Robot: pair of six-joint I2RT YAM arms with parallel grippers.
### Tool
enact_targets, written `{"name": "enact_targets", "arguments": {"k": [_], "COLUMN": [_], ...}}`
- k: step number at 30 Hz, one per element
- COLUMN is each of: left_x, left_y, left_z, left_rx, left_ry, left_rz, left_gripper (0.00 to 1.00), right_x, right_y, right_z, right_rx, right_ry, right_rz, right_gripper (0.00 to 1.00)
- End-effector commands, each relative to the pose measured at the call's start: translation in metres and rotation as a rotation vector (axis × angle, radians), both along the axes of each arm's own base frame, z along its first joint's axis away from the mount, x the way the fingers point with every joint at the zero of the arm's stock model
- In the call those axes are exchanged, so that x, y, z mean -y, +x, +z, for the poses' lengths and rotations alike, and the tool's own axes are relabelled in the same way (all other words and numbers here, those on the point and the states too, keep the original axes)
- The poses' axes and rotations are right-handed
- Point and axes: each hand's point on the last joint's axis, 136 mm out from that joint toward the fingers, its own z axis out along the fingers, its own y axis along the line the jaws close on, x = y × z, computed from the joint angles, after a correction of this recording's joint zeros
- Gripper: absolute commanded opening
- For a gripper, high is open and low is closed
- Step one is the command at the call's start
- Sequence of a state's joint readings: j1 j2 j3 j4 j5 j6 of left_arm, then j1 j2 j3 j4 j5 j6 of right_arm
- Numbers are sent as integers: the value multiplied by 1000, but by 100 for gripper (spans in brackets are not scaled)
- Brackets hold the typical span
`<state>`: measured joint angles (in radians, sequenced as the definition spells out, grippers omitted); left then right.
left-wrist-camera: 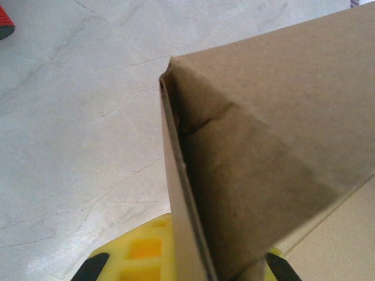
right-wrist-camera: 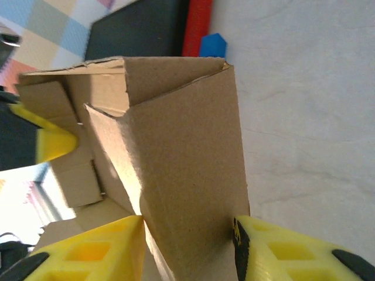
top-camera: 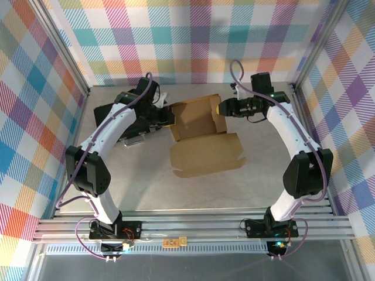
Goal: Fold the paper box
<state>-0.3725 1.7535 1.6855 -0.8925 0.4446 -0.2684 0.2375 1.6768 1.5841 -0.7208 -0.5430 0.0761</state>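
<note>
While the paper box [top-camera: 202,137] sits half-formed in the middle of the table [top-camera: 246,193], its far walls raised and its wide lid flap lying flat toward the arm bases, I see the left gripper [left-wrist-camera: 181,263] clamped narrow on the box's left wall, the thin cardboard edge pinched between its yellow fingers [left-wrist-camera: 137,252]. My right gripper [right-wrist-camera: 187,234] stands partly spread on the opposite side, straddling the folded right wall with its fingers still closing. A black case [top-camera: 106,112] lies under the left arm.
</note>
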Motion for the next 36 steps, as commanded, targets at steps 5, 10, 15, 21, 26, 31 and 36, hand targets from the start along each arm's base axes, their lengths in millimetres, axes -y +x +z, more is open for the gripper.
{"name": "enact_targets", "arguments": {"k": [5, 10, 15, 21, 26, 31, 36], "left_x": [14, 15, 16, 17, 17, 17, 17], "left_y": [1, 1, 3, 3, 4, 5, 6], "left_z": [26, 25, 24, 24, 25, 25, 25], "left_rx": [53, 53, 54, 55, 57, 58, 58], "left_ry": [-58, -50, -42, -41, -41, -39, -39], "left_rz": [-37, -38, -36, -38, -37, -37, -38], "left_gripper": [0, 0, 0, 0, 0, 0, 0], "right_x": [0, -2, 5, 0, -3, -3, -2], "right_y": [6, 11, 16, 15, 16, 15, 17], "right_z": [-15, -24, -29, -31, -34, -43, -46], "right_rx": [78, 114, 136, 123, 107, 80, 76], "right_ry": [-286, -418, -560, -549, -551, -565, -574], "right_rz": [-69, -127, -189, -183, -173, -167, -173], "right_gripper": [27, 17, 0, 3, 19, 21, 17]}}
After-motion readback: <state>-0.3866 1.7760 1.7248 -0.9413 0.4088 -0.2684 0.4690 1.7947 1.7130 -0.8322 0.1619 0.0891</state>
